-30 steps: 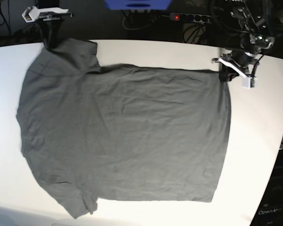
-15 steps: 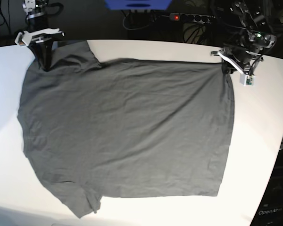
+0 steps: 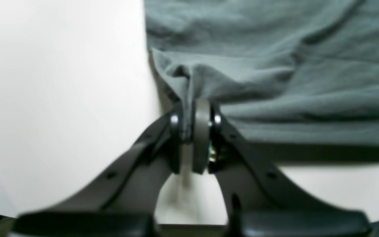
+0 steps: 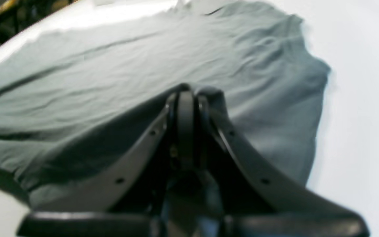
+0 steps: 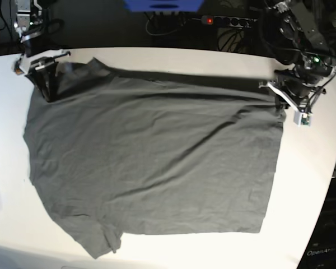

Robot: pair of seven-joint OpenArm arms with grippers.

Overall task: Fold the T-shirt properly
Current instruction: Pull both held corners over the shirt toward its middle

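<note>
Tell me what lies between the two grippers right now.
Only the T-shirt, its far edge stretched from right gripper to left gripper; base view shows it.

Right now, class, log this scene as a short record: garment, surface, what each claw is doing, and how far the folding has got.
garment: T-shirt, dark grey, spread open
surface: table, white
left claw: shut on the shirt's hem corner
right claw: shut on cloth at the shoulder end
lift: far edge raised slightly, shadow under it
fold: none made yet
</note>
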